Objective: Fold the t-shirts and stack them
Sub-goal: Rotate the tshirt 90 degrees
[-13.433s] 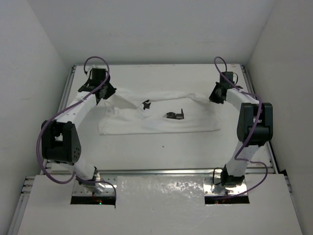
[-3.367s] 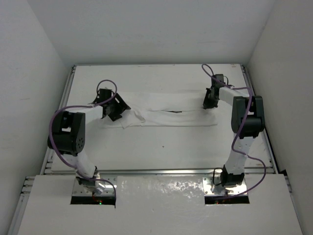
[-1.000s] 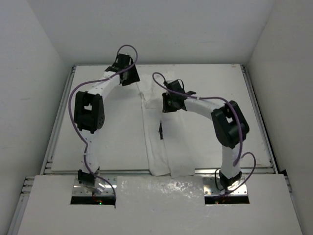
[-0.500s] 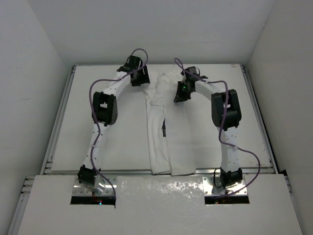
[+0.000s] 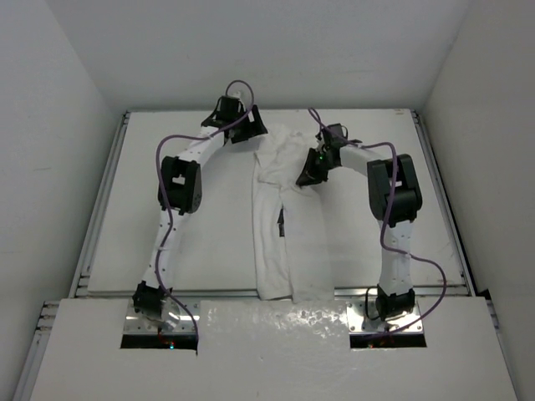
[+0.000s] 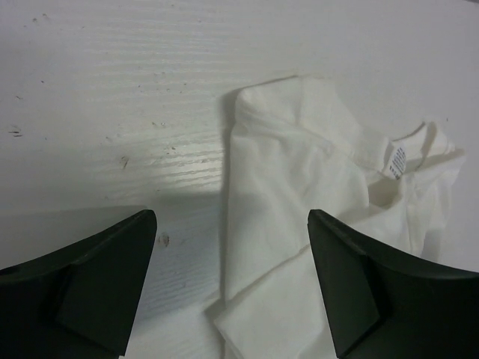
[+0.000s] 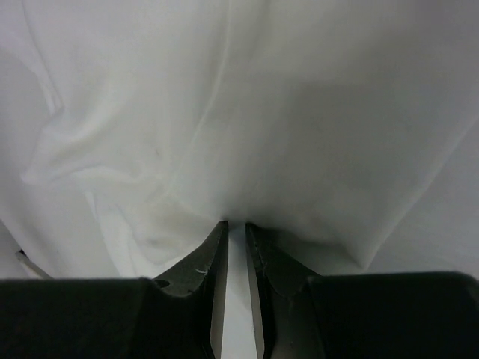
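Right end effector slid nearer, clenched on t-shirt | left end effector released, hovering | soft, limp, light: pinch shoulder corners

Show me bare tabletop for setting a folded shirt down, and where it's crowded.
Widest bare table: between the left rail and the left arm. Also between that arm and the t-shirt, and right of the right arm. Crowded at the far middle, where the open left gripper and the right gripper, pinching cloth, meet the collar end.
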You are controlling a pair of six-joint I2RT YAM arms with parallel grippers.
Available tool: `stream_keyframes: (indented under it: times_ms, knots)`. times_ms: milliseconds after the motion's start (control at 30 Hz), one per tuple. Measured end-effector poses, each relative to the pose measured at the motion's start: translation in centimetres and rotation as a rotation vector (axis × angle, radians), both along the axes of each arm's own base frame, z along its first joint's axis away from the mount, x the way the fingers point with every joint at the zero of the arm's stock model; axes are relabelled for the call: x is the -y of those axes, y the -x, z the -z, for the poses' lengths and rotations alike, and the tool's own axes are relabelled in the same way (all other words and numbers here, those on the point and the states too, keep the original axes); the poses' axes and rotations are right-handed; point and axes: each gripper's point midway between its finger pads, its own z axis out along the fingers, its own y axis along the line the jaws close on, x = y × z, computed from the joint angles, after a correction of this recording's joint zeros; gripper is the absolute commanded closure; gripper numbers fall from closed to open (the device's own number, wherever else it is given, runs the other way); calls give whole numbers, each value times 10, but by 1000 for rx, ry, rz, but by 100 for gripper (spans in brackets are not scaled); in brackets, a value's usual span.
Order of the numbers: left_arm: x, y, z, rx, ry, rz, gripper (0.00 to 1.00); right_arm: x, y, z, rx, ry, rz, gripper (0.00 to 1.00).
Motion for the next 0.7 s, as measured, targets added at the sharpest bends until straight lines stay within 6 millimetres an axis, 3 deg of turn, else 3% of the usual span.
stream_keyframes:
  times_ms: [133, 267, 367, 467, 533, 600, 700]
  knots:
    - [-1, 2, -1, -3, 8, -10, 22, -3, -30, -1, -10, -1, 17, 74]
    - [-4, 11, -1, -11, -10, -26, 23, 6, -40, -6, 37, 34, 31, 61]
    - [-10, 40, 1, -58, -42, -42, 23, 15, -45, -12, 53, 79, 20, 59]
    - [-15, 63, -2, -78, -66, -59, 22, 20, -82, -28, 122, 112, 9, 59]
    - [-19, 68, -9, -72, -84, -76, 24, 23, -93, -36, 186, 121, 8, 60]
    - [-20, 67, -18, -52, -88, -84, 27, 29, -88, -40, 206, 131, 13, 62]
    - [-17, 61, -30, -21, -75, -80, 43, 33, -95, -47, 209, 139, 8, 64]
